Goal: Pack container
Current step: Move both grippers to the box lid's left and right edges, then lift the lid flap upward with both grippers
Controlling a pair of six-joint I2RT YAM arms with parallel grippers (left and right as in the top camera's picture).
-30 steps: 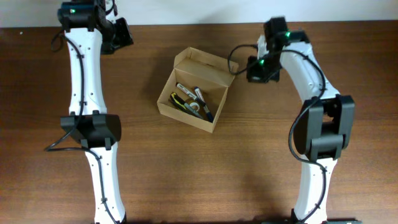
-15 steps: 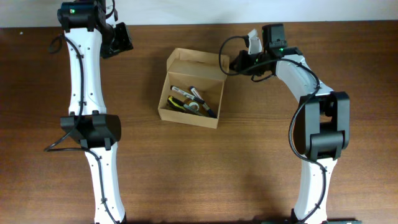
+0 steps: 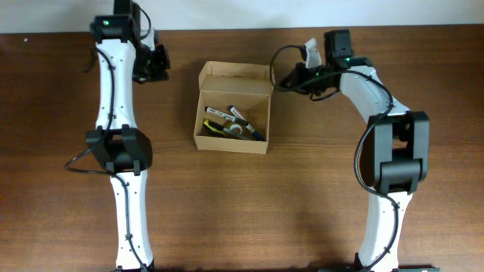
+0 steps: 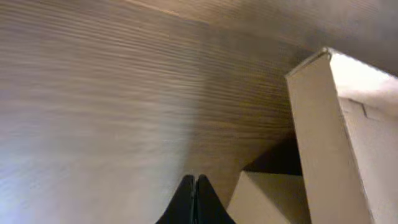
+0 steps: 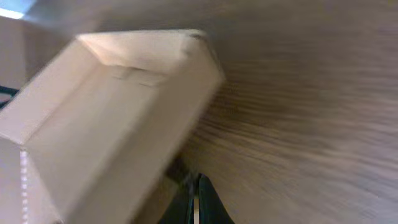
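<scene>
The open box (image 3: 231,145) is holding pens (image 3: 236,119). The left gripper (image 3: 157,64) and right gripper (image 3: 281,78) are hovering beside it, squeezed shut, empty.

Check the overhead view first. The table (image 3: 302,196) is a dark brown wood-grain surface that fills almost the whole view, and a pale strip runs along its far edge.

You will find one item resting directly on it: the container (image 3: 231,146), a tan cardboard box. It sits flat in the far half of the table, about midway between the two arms. Its lid is open on the far side.

In both wrist views, the grain shows as fine parallel lines. In the left wrist view, a dark shadow lies on the table beside the container wall.
</scene>
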